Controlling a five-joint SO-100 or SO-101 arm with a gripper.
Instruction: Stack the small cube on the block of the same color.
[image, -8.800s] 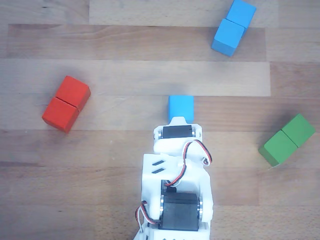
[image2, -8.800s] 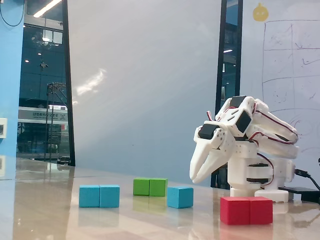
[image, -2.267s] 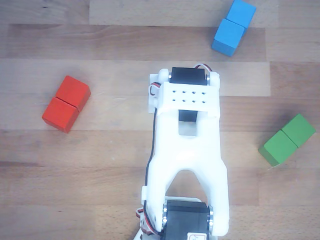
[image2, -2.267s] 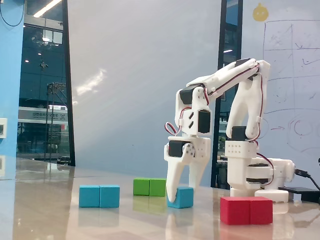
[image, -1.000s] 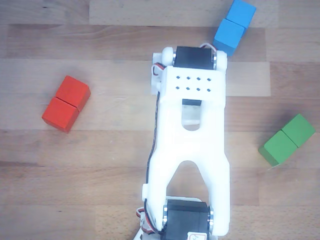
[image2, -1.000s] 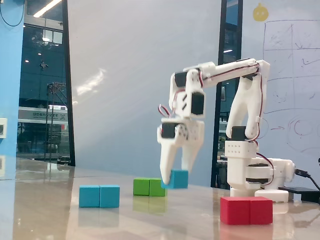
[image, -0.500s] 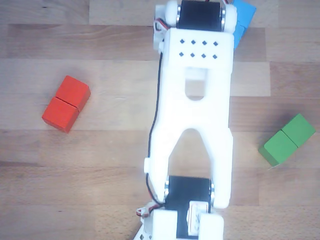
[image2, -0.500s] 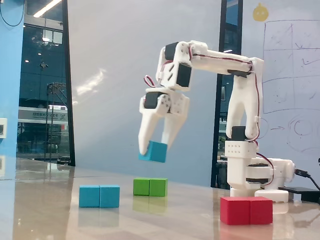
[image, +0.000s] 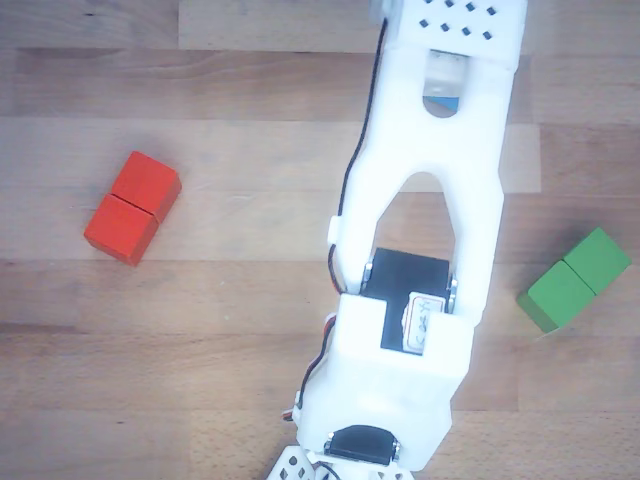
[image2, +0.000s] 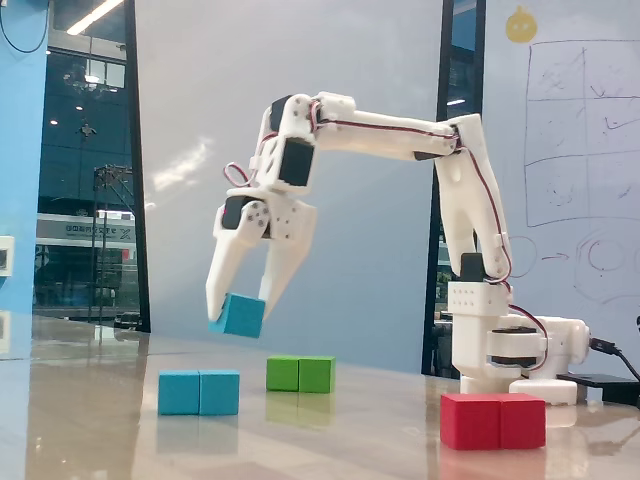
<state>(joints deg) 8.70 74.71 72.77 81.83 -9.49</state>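
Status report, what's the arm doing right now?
Gripper shut on small cube, held in the air. Blue block on the table just below, slightly left in the fixed view. Nothing between them.

The pale wooden plank table (image: 230, 330) shows clear grain and board seams in the other view, fairly matt there, while the fixed view catches it at a low angle with a soft sheen that mirrors the blocks. The white plastic robot arm (image2: 400, 130) looks smooth and slightly glossy, with black servo housings and thin red-and-black wires. The small bright-blue matte cube (image2: 238, 315) has plain, dull faces. The bright-blue oblong block (image2: 199, 392), the green oblong block (image: 574, 278) and the red oblong block (image: 132, 207) look matt and painted, possibly wood, though that is hard to tell. The whiteboard (image2: 580, 150) behind looks smooth.
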